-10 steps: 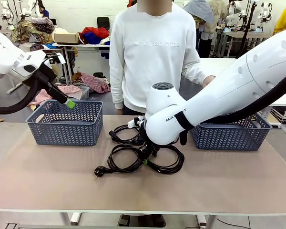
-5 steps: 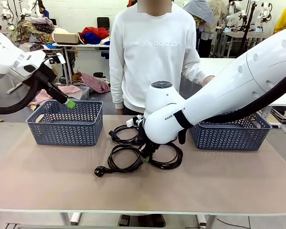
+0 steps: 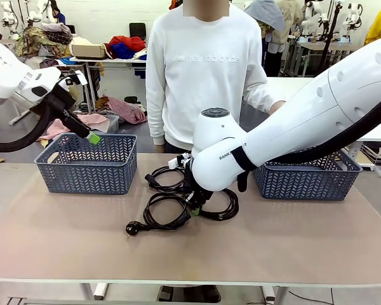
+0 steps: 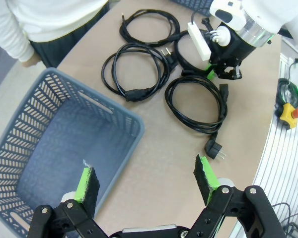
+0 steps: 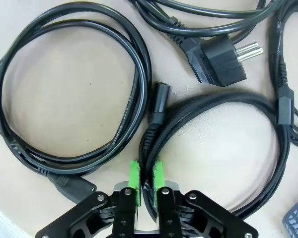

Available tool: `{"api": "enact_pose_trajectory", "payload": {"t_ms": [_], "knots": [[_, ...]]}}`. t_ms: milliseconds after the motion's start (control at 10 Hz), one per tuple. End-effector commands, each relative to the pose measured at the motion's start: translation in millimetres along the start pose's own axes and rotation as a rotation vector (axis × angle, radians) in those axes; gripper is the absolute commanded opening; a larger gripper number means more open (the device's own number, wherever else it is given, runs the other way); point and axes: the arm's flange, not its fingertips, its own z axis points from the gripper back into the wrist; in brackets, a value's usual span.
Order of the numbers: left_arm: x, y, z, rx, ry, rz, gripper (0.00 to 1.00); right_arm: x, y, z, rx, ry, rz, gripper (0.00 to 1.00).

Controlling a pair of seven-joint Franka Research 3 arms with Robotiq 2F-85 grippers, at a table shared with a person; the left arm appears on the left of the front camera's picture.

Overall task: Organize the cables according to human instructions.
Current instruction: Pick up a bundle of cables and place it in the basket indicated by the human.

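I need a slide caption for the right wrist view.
Right gripper shut on a coiled black cable on the table.

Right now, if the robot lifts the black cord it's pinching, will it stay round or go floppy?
Probably floppy: the pinched cord is thin loose loops, and the right tool grips it at one spot, so the ring would likely sag long. It looks light. It might tug the neighbouring coil lying close beside it.
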Motion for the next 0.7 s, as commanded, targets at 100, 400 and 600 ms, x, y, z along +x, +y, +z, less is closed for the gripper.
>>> {"api": "enact_pose_trajectory", "payload": {"t_ms": [100,400,600], "knots": [[-2,0,0,-0.014,-0.032,-0.012,1.00,-4,5,-8,0.006,0.017,-0.050,0.01],[-2,0,0,-0.014,-0.032,-0.012,1.00,-12,6,-5,0.017,0.017,-0.064,0.00],[-2,0,0,-0.014,-0.032,-0.012,1.00,-22,6,5,0.015,0.013,-0.062,0.00]]}}
